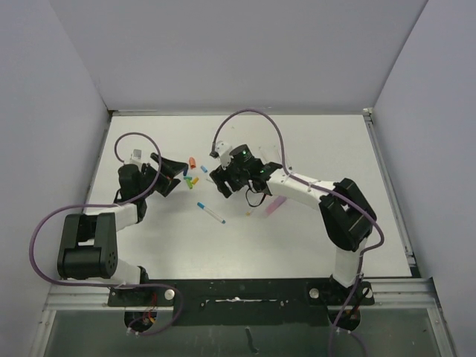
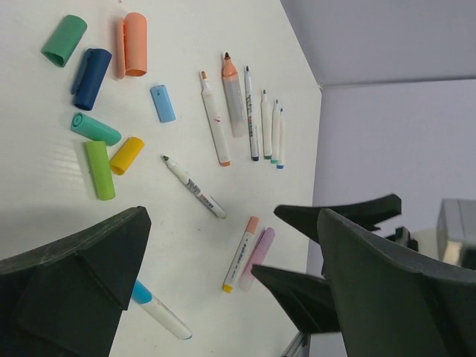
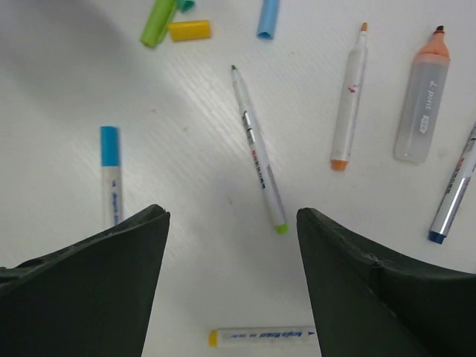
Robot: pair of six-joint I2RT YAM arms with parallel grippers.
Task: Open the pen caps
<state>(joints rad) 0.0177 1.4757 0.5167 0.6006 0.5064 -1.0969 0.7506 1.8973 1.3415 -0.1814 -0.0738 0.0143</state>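
Several loose pen caps lie in a cluster (image 1: 192, 177): green (image 2: 64, 40), navy (image 2: 92, 78), orange (image 2: 134, 43), light blue (image 2: 163, 103), teal (image 2: 95, 128), lime (image 2: 100, 169) and yellow (image 2: 127, 155). Three pens keep their caps: a blue-capped one (image 3: 110, 175), an orange-capped one (image 2: 241, 253) and a purple one (image 2: 258, 256). A bare pen with a green end (image 3: 257, 149) lies between the arms. My left gripper (image 2: 230, 290) is open over the table just left of the caps. My right gripper (image 3: 232, 216) is open above the green-ended pen. Neither holds anything.
A row of uncapped pens and an orange highlighter (image 2: 232, 95) lies beyond the caps, towards the back. The right gripper's black fingers (image 2: 335, 216) show in the left wrist view. White walls close the table (image 1: 312, 149) on three sides.
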